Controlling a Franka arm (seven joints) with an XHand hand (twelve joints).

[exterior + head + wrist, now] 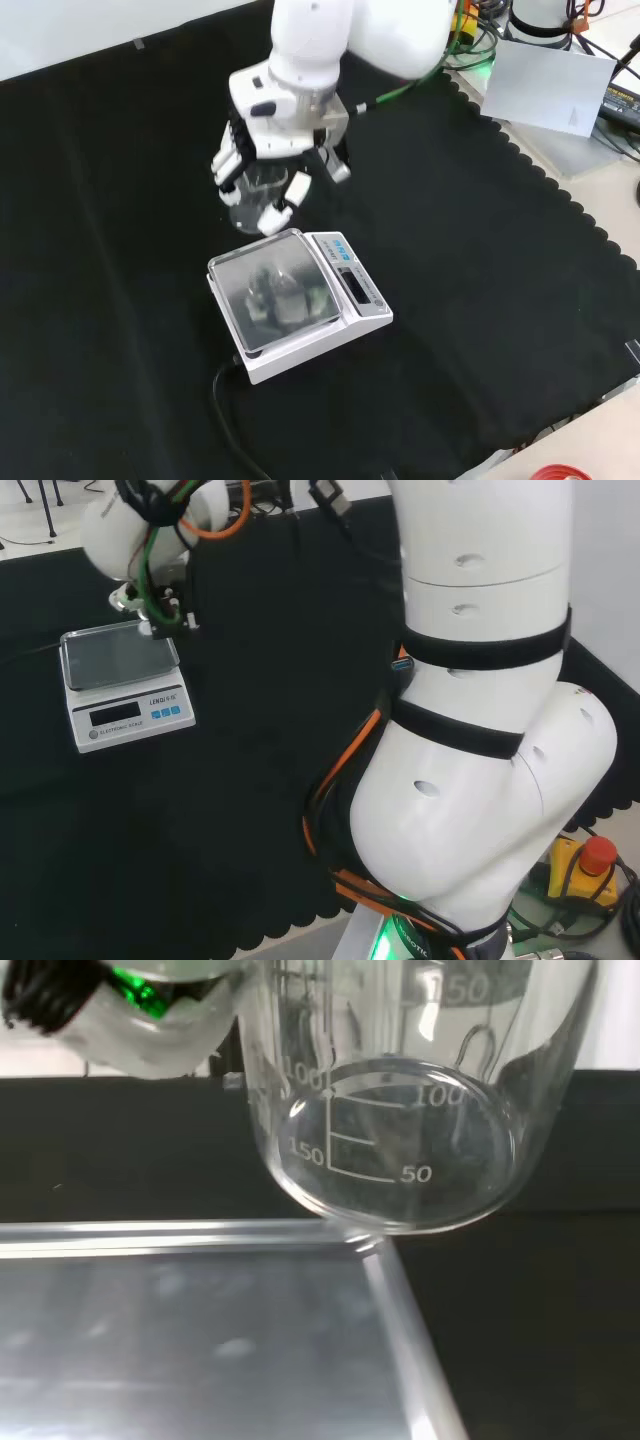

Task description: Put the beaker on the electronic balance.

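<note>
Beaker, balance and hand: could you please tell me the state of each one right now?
Beaker: clear glass, looks empty, upright, held in the hand, just past the balance's far edge in the front view, not yet on the pan.
Balance: standing on the black cloth, pan bare and reflective, cable attached.
Hand: fingers curled round the beaker.

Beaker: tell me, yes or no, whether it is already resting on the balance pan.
No. In the front view the beaker sits in the hand beyond the pan, and the wrist view shows its base off the pan's corner.
</note>
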